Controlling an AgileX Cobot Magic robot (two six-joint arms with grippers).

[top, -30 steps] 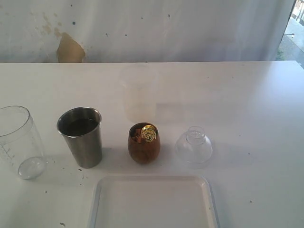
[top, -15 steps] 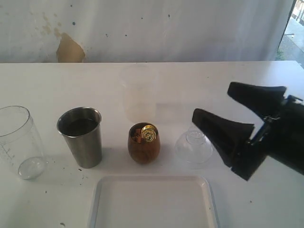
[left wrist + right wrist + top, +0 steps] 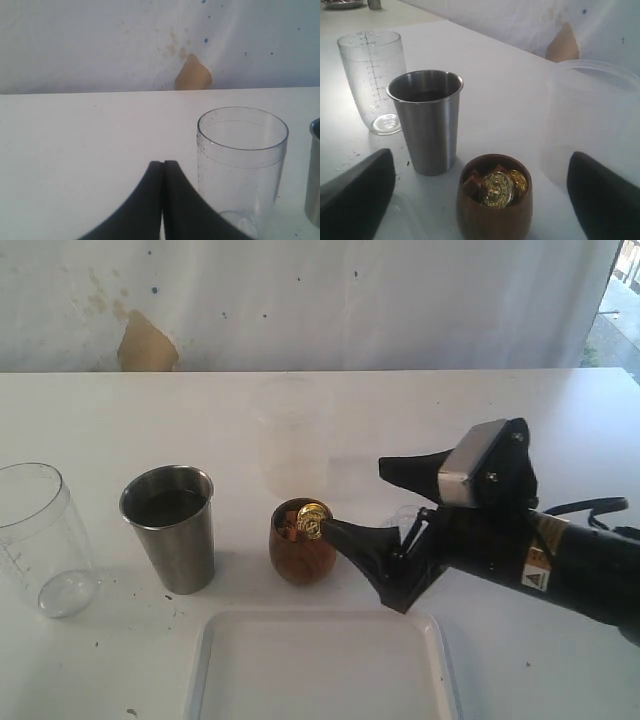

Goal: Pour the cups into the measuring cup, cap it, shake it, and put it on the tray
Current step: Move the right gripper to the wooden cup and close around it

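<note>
Right pincer (image 3: 355,497) (jaws wide), near wooden cup (image 3: 302,552)

No word or number can be read. On the right arm (image 3: 580,565), a small sticker (image 3: 537,580) shows a triangular warning sign, its print too small to read. The measuring cup (image 3: 372,82), at the left, bears a column of graduation marks with illegible figures. A gold coin (image 3: 495,189) in the wooden cup (image 3: 492,222) has unreadable embossing.

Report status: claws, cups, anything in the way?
Right claw open at wooden cup, nothing gripped. Left claw shut, empty, by measuring cup. Frosted cup stands close to wooden cup.
</note>
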